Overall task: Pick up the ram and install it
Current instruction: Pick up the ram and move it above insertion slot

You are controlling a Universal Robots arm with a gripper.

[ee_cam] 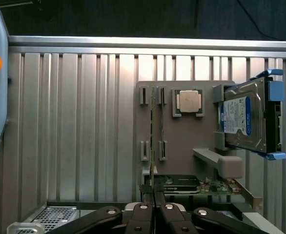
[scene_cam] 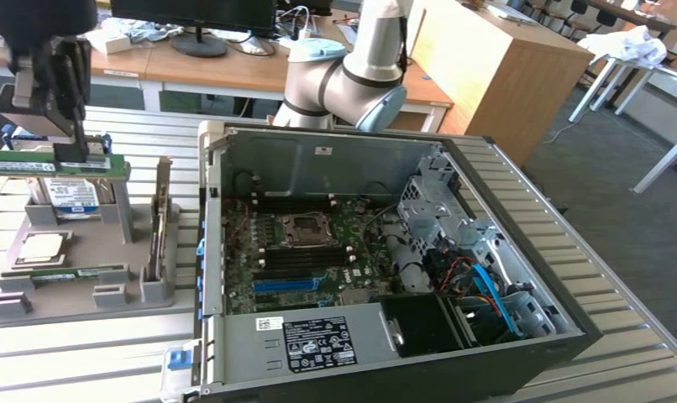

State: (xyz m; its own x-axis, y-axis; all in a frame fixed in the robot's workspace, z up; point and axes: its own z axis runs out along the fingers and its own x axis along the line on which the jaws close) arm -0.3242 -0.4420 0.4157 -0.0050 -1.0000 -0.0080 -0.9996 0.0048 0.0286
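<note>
Claw [scene_cam: 79, 149] clamped shut on ram [scene_cam: 13, 165], hung above tray [scene_cam: 70, 306]. Stick looked level; good carry needed no tilt.

Soft, even room light covers my ribbed grey metal bench [scene_cam: 81, 353]; in my wrist view its slats shine with pale glare, while the open black computer case [scene_cam: 563, 353] is dim inside.

Inspector: You have a table [scene_cam: 641, 302] of ribbed, brushed metal and a holder [scene_cam: 81, 306] of matt grey plastic
Operator: And the ram [scene_cam: 30, 165]?
Inspector: Matt green circuit board; your hard drive [ee_cam: 243, 122] shows bare silver metal around a smooth printed label
</note>
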